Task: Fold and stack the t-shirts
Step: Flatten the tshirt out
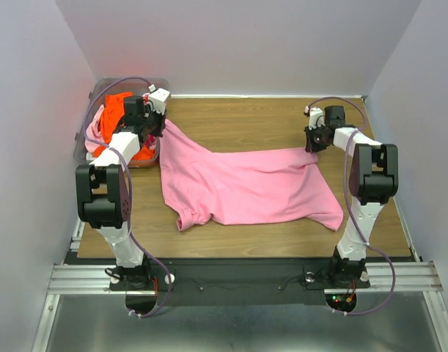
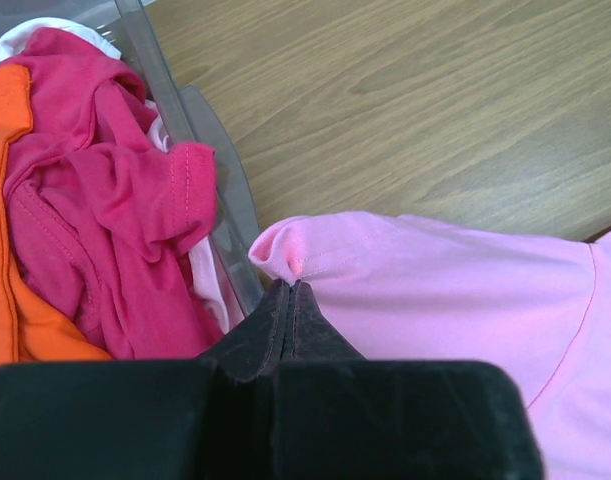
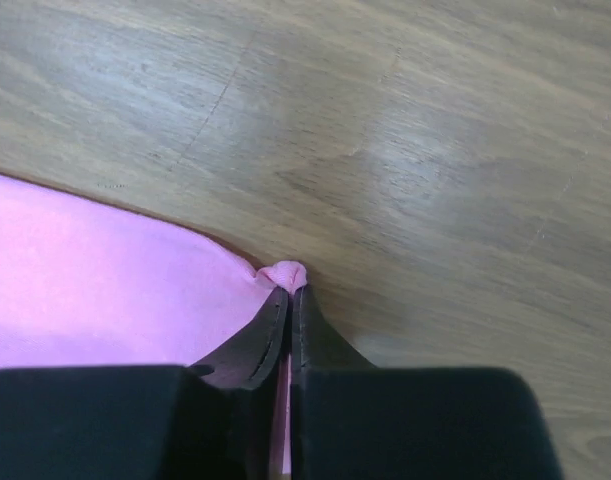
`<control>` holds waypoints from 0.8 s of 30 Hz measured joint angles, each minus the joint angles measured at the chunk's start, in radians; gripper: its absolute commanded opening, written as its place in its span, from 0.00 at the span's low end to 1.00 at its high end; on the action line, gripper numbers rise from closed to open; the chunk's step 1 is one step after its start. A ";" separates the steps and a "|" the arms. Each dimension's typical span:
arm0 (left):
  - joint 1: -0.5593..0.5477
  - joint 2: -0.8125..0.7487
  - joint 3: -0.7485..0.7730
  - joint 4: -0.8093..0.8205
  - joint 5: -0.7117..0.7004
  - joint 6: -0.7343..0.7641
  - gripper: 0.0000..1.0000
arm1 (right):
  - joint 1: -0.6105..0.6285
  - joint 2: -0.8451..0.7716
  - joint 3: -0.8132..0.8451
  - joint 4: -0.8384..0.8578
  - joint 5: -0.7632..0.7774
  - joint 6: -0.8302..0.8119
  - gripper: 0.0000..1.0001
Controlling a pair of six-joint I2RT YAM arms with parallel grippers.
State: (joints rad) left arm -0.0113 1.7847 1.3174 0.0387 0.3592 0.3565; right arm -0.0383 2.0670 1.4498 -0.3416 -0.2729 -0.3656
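A light pink t-shirt [image 1: 245, 187] lies spread across the wooden table, stretched between both grippers. My left gripper [image 1: 159, 123] is shut on its far left corner, seen pinched in the left wrist view [image 2: 290, 285] next to the bin. My right gripper [image 1: 311, 143] is shut on its far right corner, a small pinch of cloth between the jaws in the right wrist view [image 3: 288, 285]. An orange t-shirt [image 1: 117, 103] and a hot pink t-shirt [image 2: 105, 190] lie bunched in the bin, with some pale pink cloth [image 2: 200, 275] beside them.
A clear plastic bin [image 1: 83, 143] stands at the far left of the table; its wall [image 2: 200, 150] is just left of my left gripper. White walls enclose the table on three sides. Bare wood [image 1: 245, 121] shows beyond the shirt.
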 measured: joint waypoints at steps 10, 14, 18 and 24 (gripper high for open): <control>0.000 0.014 0.094 -0.066 0.020 -0.022 0.00 | 0.006 -0.022 0.004 -0.039 0.016 0.009 0.01; -0.001 0.015 0.217 -0.138 0.040 -0.036 0.00 | 0.000 -0.056 0.076 -0.088 0.023 0.030 0.01; -0.002 0.013 0.354 -0.173 0.053 -0.052 0.00 | -0.015 -0.146 0.176 -0.105 0.038 0.043 0.01; -0.002 -0.079 0.425 -0.193 0.055 -0.078 0.00 | -0.056 -0.364 0.290 -0.098 0.067 0.049 0.01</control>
State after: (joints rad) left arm -0.0132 1.7061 1.7420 -0.1547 0.4145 0.2783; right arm -0.0944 1.7035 1.7397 -0.4400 -0.2062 -0.3168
